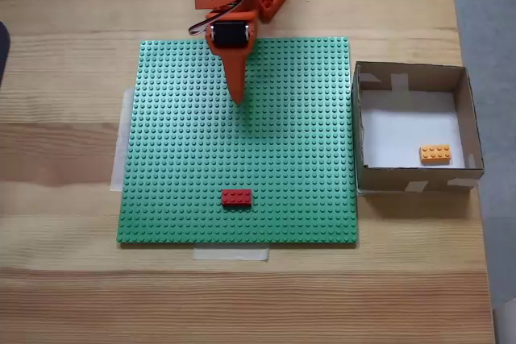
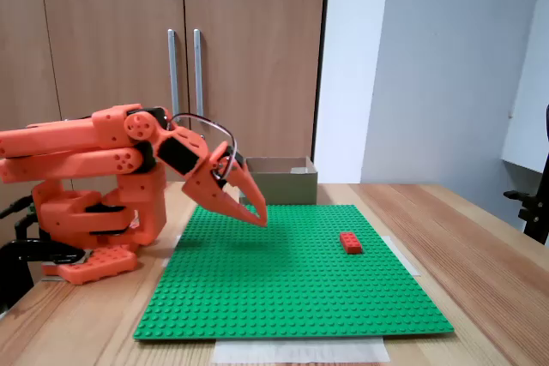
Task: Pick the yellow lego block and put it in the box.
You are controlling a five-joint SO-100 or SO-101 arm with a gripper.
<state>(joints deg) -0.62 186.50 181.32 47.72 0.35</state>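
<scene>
Your gripper [image 1: 239, 99] hangs closed and empty over the baseplate's [image 1: 177, 167] rear edge, with the yellow block [image 1: 434, 153] already in the box's [image 1: 411, 80] front-right corner, so simply park clear.

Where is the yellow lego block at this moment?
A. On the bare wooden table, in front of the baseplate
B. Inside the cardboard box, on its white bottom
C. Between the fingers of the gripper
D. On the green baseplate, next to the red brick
B. In a fixed view from above, the yellow lego block lies on the white bottom of the box, near its front wall, while the gripper is over the green baseplate with nothing in it.
</scene>
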